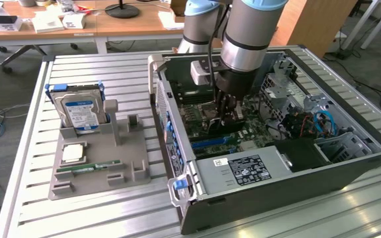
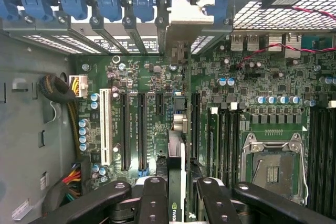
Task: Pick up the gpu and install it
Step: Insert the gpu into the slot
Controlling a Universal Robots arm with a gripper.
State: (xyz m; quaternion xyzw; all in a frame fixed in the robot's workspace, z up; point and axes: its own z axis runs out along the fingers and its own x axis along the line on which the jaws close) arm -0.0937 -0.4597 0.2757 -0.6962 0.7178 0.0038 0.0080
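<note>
A tower computer case (image 1: 349,163) of dark sheet metal is laid on its side, lid off, on a table (image 1: 111,69) of ribbed aluminium slats; a green motherboard (image 2: 157,77) studded with small cylindrical capacitors is bared inside it; long black expansion slots (image 2: 142,129) and one white slot (image 2: 105,129) are seen running in parallel across the board; a square metal-framed processor socket (image 2: 273,169) is set beside rows of black memory slots; blue plastic latches (image 2: 73,3) are lined along the perforated rear wall; a boxy grey power supply (image 1: 243,168) with a black label is fitted at the near end of the case.

The arm, a grey tube with pale blue joint caps, is lowered into the case; the gripper (image 1: 229,116) is made of black jointed bars with round rivets; its fingers (image 2: 155,198) are pressed against both faces of the gpu (image 2: 177,161); the card is pinched between them, seen edge-on as a thin dark strip, held above the motherboard among the slots, with its silvery bracket (image 2: 184,17) towards the rear wall.

At the exterior view's left, a matte grey moulded tray (image 1: 97,163) is set on the table; a silver hard drive (image 1: 81,111) with a blue label is stood upright in it; a flat square processor chip (image 1: 73,152) and a narrow green memory stick (image 1: 88,168) are laid in its recesses.
</note>
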